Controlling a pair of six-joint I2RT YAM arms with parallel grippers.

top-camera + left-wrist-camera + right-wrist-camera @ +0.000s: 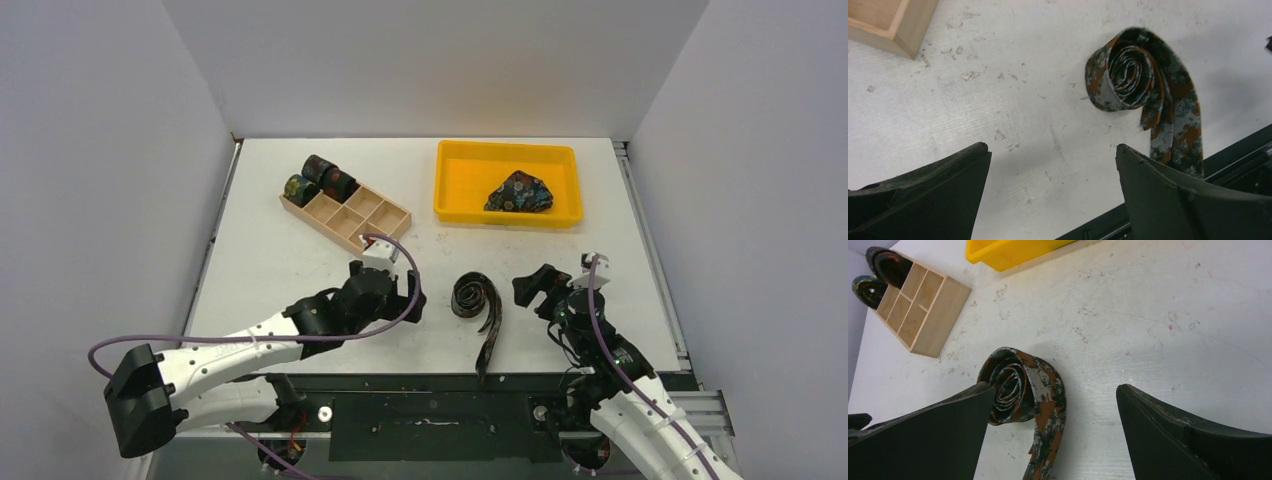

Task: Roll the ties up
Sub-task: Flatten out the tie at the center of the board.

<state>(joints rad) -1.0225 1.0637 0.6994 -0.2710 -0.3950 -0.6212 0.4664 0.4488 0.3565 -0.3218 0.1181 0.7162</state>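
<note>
A brown-rust tie [476, 298] lies on the table between the arms, half rolled into a loose coil with its tail running to the near edge; both wrist views show that tie, in the left one [1133, 75] and in the right one [1018, 390]. My left gripper [411, 292] stands open to its left, nothing between the fingers [1053, 152]. My right gripper [537, 290] stands open just right of the coil, apart from it [1053, 392]. Three rolled ties [318, 180] sit in the wooden box. Another tie [519, 192] lies bunched in the yellow tray.
The wooden compartment box [362, 218] stands at the back left, the yellow tray [455, 170] at the back right. A black rail [430, 383] runs along the table's near edge under the tie's tail.
</note>
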